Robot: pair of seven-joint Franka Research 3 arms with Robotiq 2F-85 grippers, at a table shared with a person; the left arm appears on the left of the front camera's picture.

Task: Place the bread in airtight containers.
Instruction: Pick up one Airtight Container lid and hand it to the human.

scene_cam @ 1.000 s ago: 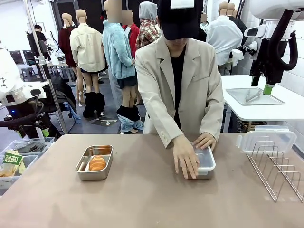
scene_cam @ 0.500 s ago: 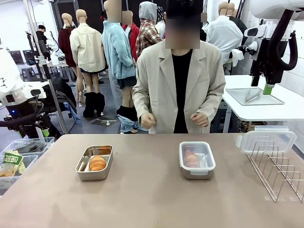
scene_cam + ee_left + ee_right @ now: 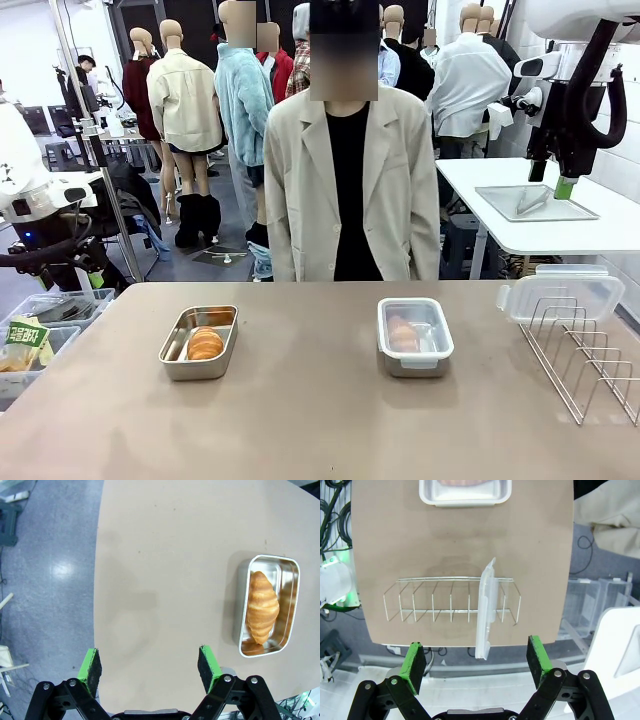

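Finding lidded tin (image 3: 415,367) done, roll (image 3: 205,343) in open tin (image 3: 195,372) uncovered, spare lid (image 3: 563,295) racked, left gripper (image 3: 147,652) and right gripper (image 3: 475,647) spread, empty.

Person (image 3: 345,190) back from lidded tin (image 3: 415,335)

Bright, even overhead light covers the tabletop (image 3: 320,420) as I watch through the front camera. Shadows beside the open tin (image 3: 198,343) are short and soft. In my left wrist view, a white glare spot sits on the grey floor (image 3: 60,570), and the tin's steel wall mirrors the orange of the bread (image 3: 262,607). Both wrist views are wide-angle, curving the tabletop's edges. All frames look sharp.
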